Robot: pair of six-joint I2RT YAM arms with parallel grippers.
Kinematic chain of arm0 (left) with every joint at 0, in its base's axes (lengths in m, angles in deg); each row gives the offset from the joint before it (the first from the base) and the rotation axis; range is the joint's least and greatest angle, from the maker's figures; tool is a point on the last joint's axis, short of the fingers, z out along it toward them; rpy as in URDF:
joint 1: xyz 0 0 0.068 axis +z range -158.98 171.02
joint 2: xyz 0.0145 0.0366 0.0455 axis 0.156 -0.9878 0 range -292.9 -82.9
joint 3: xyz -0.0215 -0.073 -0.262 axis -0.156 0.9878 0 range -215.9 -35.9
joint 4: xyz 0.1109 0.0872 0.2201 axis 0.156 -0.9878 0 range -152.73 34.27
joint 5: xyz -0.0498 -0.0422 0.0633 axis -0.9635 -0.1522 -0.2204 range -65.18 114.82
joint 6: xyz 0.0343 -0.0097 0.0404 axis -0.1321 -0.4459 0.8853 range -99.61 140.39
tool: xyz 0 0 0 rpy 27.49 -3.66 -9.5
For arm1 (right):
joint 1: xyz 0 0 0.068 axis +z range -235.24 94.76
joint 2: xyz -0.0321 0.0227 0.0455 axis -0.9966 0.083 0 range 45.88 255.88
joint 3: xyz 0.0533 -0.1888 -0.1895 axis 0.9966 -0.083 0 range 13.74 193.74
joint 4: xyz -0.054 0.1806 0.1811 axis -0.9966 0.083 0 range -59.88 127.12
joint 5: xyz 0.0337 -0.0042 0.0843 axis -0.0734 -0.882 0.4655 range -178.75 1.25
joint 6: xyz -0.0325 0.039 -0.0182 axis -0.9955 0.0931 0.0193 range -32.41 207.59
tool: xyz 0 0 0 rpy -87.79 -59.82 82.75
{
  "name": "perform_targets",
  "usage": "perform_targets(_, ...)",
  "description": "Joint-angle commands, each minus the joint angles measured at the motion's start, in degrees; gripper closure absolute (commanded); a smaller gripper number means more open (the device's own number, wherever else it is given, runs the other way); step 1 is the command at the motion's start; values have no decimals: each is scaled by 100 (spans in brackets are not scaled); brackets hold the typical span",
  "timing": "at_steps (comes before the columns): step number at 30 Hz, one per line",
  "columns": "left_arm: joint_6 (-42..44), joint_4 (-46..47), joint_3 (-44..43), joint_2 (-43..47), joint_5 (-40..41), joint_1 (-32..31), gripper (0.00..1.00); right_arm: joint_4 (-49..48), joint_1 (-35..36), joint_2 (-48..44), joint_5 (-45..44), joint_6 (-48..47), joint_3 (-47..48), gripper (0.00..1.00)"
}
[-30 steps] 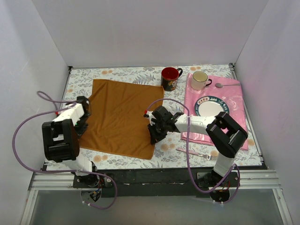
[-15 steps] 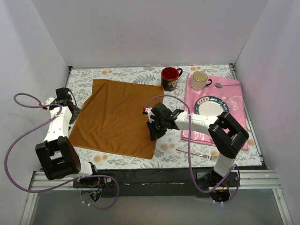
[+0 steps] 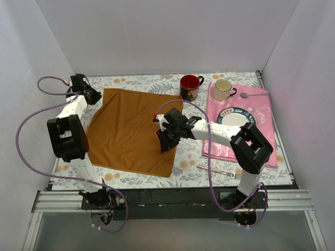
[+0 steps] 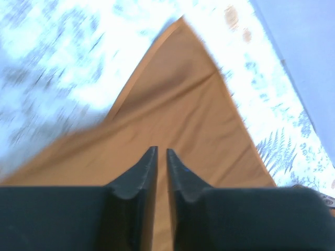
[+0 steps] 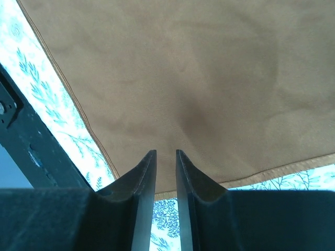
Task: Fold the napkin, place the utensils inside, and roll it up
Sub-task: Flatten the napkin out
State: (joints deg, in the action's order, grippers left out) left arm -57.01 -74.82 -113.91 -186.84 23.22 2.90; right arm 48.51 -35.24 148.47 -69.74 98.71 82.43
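1. My left jaws: a slit apart, nothing in them, above the napkin's point(image 3: 131, 130) far left corner.
2. My right jaws: same slit, empty, low over its right edge.
3. Napkin lies flat, unfolded, left-centre on the counter point(image 3: 141, 81). Looks like the fold step; next I need both edges pinched.
4. Red mug point(image 3: 189, 86) is just beside the far right corner; fork point(image 3: 220, 171) is apart, near the front.

The napkin point(image 3: 131, 130) lies flat, left of centre. To its right, a smaller cloth point(image 3: 261, 112) bears a plate point(image 3: 235, 117) and, behind it, a cup point(image 3: 223, 89). A fork point(image 3: 220, 171) lies before the cloth.
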Motion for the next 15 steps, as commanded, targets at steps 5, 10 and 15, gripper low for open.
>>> perform_targets(5,94,617,-1540,-1646,-815,16,100,243,28,218,218,-206,294,77)
perform_targets(10,-3,688,-1848,-2253,-815,7,100,288,45,271,306,-180,268,80)
perform_targets(15,-29,688,-1980,-2587,-570,7,100,296,54,244,341,-145,207,81)
